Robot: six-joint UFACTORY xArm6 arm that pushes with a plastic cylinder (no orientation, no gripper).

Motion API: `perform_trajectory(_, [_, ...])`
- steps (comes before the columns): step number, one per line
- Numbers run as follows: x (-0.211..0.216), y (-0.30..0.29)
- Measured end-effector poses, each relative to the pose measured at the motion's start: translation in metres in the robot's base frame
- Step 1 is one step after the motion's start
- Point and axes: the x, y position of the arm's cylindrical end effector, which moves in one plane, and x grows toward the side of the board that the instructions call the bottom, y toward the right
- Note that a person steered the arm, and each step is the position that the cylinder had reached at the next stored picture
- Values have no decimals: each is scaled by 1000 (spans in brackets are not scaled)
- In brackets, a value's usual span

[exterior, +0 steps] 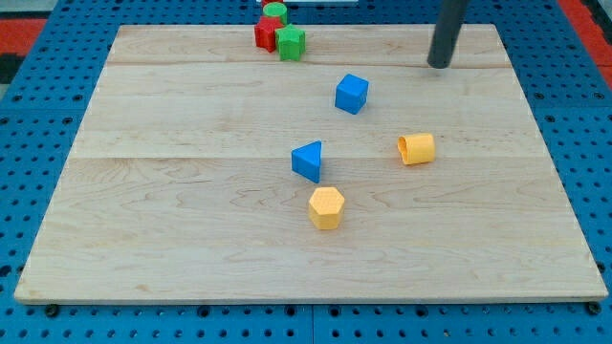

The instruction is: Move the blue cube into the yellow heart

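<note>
A dark rod ends at my tip [440, 65], resting on the far right part of a pale wooden board [172, 220], well apart from every block and with nothing touching it; the rod carries no jaws at all, so there is nothing to open, close or grasp with, only a blunt end for pushing. The blue cube [351, 94] sits left of the tip and slightly nearer, in the far middle of the board. The yellow heart [416, 149] appears to be the curled yellow piece lying nearer and a little to the right of the cube, though its outline is not crisp; a second yellow block, hexagonal [326, 207], lies nearer still, close beside a blue triangular block [307, 161] just far of it. At the far edge, left of centre, a red block [265, 32] and two green blocks [289, 42] huddle together, out of the way. Judged from this layout, the task is in its approach step: the cube has not been contacted and stands apart from the heart. The next move would seem to call for bringing the tip round to the cube's far-left side, then pushing it nearer and rightward toward the heart, keeping the push line centred so the cube does not spin off course.
</note>
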Motion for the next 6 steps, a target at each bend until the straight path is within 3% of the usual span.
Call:
perform_trajectory(1, [-1, 17])
perform_trajectory(2, [-9, -41])
perform_trajectory(3, [5, -136])
perform_trajectory(4, [49, -160])
perform_trajectory(5, [64, -128])
perform_trajectory(6, [46, -130])
